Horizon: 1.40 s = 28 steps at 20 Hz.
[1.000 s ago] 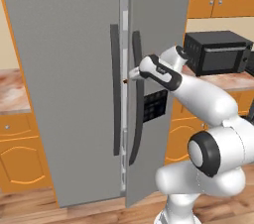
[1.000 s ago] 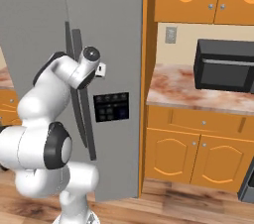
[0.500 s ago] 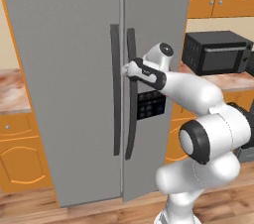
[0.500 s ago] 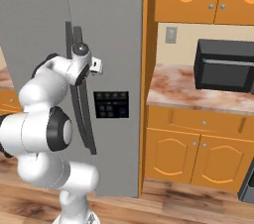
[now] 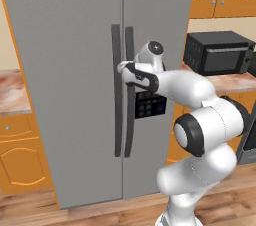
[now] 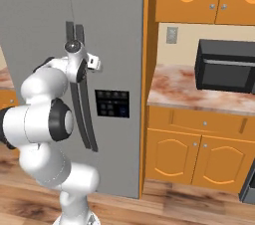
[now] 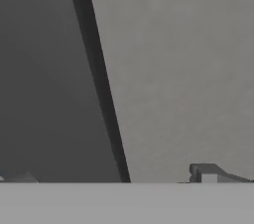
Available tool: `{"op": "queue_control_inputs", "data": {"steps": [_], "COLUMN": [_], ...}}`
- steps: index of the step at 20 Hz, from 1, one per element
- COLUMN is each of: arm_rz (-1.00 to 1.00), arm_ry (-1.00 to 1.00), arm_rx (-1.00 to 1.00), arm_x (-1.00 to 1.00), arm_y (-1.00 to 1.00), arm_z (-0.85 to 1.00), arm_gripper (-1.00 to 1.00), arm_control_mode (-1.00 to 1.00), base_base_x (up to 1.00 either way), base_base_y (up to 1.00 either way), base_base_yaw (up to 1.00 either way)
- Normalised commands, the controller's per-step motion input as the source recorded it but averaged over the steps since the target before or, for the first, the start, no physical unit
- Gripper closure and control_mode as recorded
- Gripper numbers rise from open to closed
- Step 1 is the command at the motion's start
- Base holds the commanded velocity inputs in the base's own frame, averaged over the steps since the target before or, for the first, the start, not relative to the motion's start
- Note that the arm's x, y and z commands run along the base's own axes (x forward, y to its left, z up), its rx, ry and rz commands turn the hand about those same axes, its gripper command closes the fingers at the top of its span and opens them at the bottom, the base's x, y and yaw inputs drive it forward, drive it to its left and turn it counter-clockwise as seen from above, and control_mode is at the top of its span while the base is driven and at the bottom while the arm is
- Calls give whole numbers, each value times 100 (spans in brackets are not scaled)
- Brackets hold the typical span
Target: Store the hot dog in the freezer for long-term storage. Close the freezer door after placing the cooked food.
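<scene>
Pushing the freezer door (image 5: 160, 50) shut with the tool, frame centre; keep pushing until it is fully shut.

Freezer door (image 5: 160, 45) top cut off by frame – arm hides pt of its dark panel (image 5: 150, 107).
</scene>
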Motion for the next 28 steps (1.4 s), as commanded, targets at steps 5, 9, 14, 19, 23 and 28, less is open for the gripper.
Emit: {"op": "queue_control_inputs", "data": {"steps": [5,9,14,19,23,28], "arm_rz": [-10,-8,-5,-1,0,0], "arm_ry": [0,0,0,0,0,0], "arm_rx": [-5,-5,-3,0,0,0], "arm_x": [39,48,50,50,53,57], "arm_y": [0,0,0,0,0,0], "arm_z": [0,0,0,0,0,0], "arm_gripper": [-100,-100,-100,-100,-100,-100], "arm_control_mode": [-100,-100,-100,-100,-100,-100], "base_base_x": [0,0,0,0,0,0], "base_base_y": [0,0,0,0,0,0], "base_base_yaw": [0,0,0,0,0,0]}}
